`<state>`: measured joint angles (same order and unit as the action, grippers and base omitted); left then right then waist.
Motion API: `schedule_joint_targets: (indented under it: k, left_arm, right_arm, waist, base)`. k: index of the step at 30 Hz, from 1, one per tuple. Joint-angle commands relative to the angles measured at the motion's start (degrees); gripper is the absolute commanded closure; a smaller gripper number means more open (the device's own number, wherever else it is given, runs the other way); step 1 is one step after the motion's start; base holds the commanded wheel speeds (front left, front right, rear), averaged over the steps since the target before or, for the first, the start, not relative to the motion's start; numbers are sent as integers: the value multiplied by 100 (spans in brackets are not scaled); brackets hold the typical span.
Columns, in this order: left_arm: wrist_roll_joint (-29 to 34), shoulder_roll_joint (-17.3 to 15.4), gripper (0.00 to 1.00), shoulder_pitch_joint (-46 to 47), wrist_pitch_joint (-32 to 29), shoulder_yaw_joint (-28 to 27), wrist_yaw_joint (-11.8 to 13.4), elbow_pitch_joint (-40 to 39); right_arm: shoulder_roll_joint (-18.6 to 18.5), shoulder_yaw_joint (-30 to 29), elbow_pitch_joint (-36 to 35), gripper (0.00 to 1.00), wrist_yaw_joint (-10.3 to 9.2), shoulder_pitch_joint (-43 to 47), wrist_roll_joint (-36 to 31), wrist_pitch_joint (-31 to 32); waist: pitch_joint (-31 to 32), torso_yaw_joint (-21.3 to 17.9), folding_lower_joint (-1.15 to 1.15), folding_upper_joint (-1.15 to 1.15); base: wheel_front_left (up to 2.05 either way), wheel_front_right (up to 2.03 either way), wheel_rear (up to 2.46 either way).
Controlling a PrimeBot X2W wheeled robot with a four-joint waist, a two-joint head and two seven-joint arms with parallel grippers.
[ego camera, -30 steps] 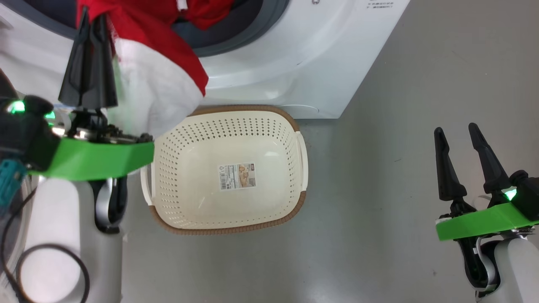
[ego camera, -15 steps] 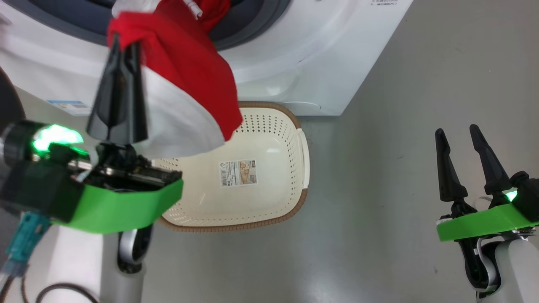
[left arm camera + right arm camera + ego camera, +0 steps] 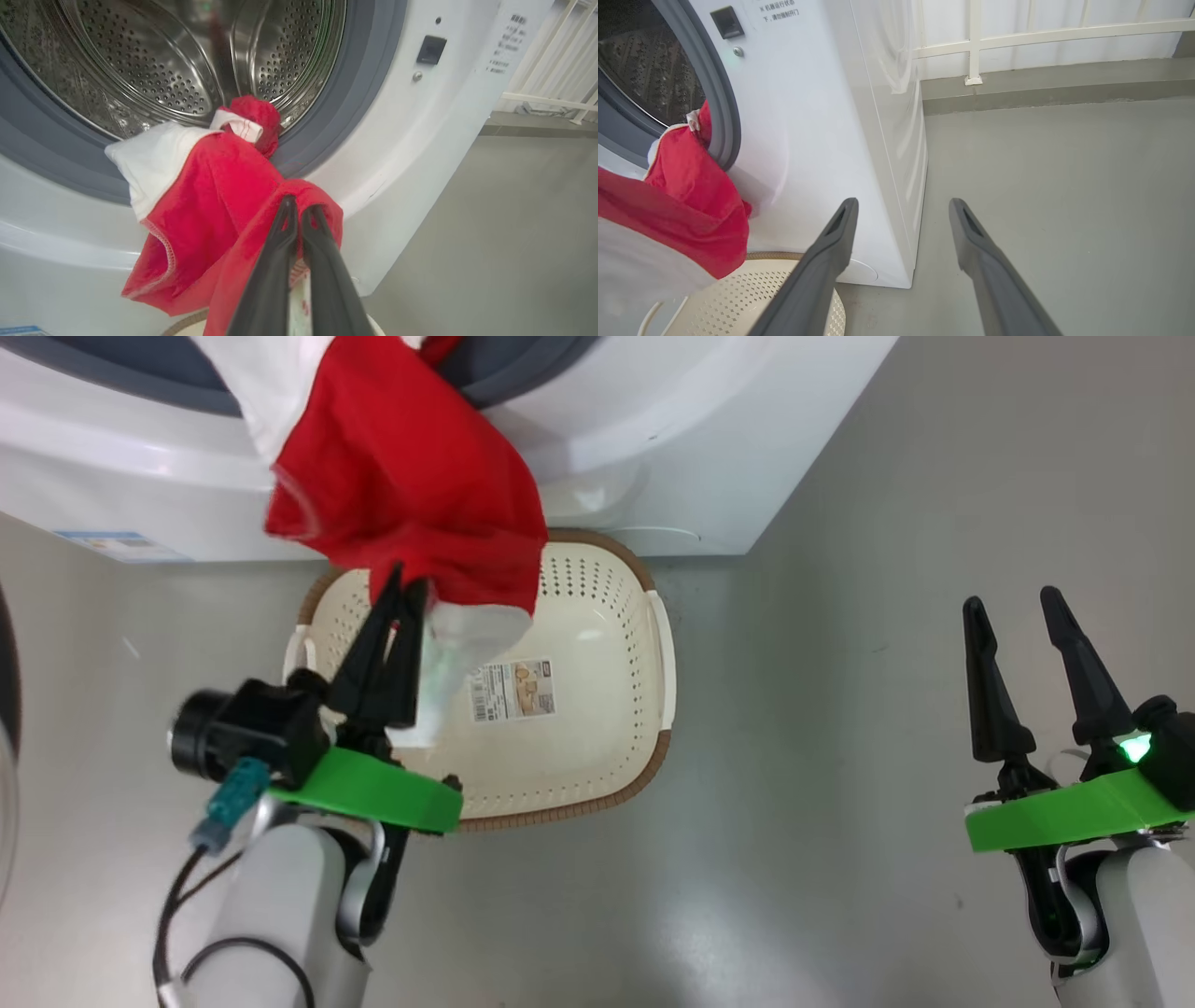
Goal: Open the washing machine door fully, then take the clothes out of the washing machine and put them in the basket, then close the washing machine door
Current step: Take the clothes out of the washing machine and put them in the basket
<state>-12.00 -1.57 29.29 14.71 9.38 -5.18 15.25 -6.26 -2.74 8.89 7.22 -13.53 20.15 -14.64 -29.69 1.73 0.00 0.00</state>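
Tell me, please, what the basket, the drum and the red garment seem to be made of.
The basket: probably moulded plastic, cream, slightly glossy; regular holes and a light reflection on its base.
The drum: apparently polished steel; mirror-like reflections between the perforations.
The red garment: soft matt fabric, kind unclear; it drapes in folds and has a stitched hem.

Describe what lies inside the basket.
On the base of the basket lies a paper label. The clothes, pinched in the shut left gripper, hang over its left side and hide what lies there.
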Motion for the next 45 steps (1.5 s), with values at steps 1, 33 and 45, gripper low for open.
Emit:
schedule_joint_targets:
  k: [1,33,45]
  left_arm:
    - [61,-132,100,10,29,-114,-58,105]
    - [627,-170,100,1741,29,-356,-206,4135]
    - [411,-154,100,2078,29,64,-228,5290]
  right_arm:
    - [-8,132,-166,0,26,-40,-37,-36]
    - [123,232,-308,0,26,-545,-40,-36]
    - [139,305,-297,0,26,-641,-44,-36]
  waist:
    - [-131,-73,0,0]
    - [-1213,-513,0,0]
    - [-1304,-578,0,0]
  base:
    - [0,0,0]
    - [0,0,0]
    - [0,0,0]
